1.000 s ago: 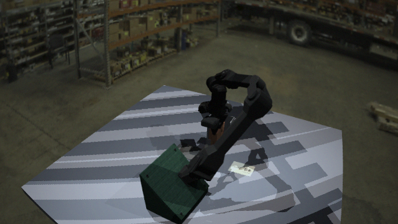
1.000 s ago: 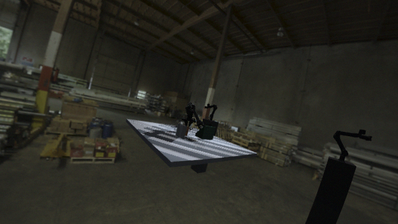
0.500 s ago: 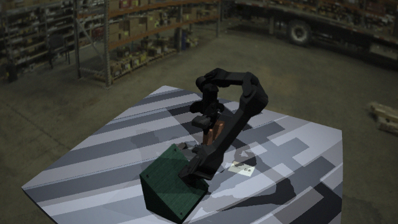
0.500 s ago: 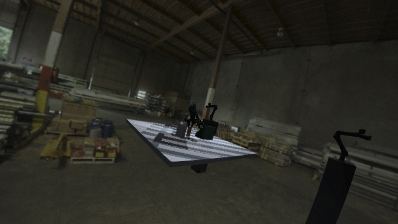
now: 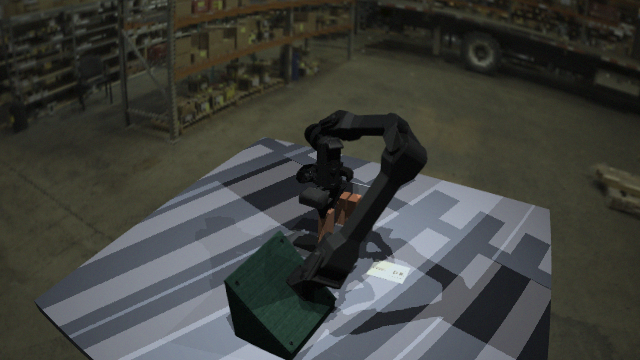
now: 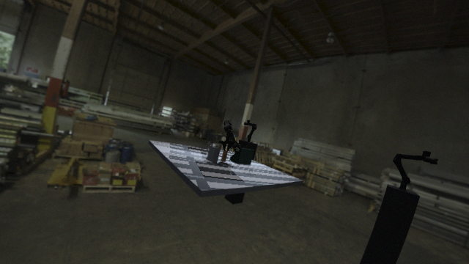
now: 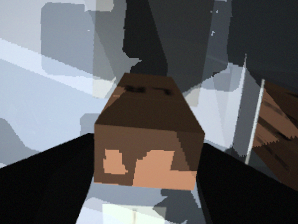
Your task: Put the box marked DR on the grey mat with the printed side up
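My gripper [image 5: 326, 214] [image 7: 147, 148] is shut on an orange-brown box [image 5: 327, 225] [image 6: 224, 156] [image 7: 115, 135], held roughly upright outside the bin. Dark print shows on its far side in the wrist view, but is too foreshortened to read. The gap beneath the box cannot be judged. The bin [image 6: 213, 154] is beside it; its pale rim [image 7: 255, 122] is at the right in the wrist view. Two other orange-brown boxes [image 5: 343, 209] [image 5: 355, 198] stand in the bin, partly behind my arm, their codes unreadable. I cannot pick out the grey mat among the table's stripes and shadows.
A green wedge-shaped block [image 5: 272, 290] [image 6: 243, 156] stands near the arm's base. A pale printed card [image 5: 389, 271] lies on the striped table [image 5: 150, 250], right of the lower arm. Another arm on a black pedestal [image 6: 392, 220] stands away from the table.
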`<action>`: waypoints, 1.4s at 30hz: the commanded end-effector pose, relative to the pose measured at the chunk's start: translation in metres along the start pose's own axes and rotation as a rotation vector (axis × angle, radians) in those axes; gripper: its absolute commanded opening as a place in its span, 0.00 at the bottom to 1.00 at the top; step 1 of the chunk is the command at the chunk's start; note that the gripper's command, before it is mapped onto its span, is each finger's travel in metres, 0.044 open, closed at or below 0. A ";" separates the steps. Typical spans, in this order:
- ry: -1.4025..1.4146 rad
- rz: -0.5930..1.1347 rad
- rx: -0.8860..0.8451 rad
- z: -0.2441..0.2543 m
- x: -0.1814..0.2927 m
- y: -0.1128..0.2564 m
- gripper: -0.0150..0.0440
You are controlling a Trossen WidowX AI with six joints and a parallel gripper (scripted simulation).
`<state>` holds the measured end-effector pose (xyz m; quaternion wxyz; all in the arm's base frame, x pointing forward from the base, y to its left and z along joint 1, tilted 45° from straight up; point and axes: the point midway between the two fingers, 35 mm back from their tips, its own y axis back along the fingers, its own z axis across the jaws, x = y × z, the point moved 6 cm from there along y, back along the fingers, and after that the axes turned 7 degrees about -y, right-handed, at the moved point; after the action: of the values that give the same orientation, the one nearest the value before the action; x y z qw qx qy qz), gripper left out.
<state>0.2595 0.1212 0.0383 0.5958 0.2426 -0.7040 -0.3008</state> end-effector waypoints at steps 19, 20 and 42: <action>-0.006 -0.002 -0.006 0.001 0.000 -0.011 0.66; -0.006 -0.002 -0.006 0.001 0.000 -0.011 0.66; -0.010 -0.098 0.213 0.021 0.008 0.026 0.66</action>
<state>0.2377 0.1382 0.0612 0.5449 0.3411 -0.7230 -0.2529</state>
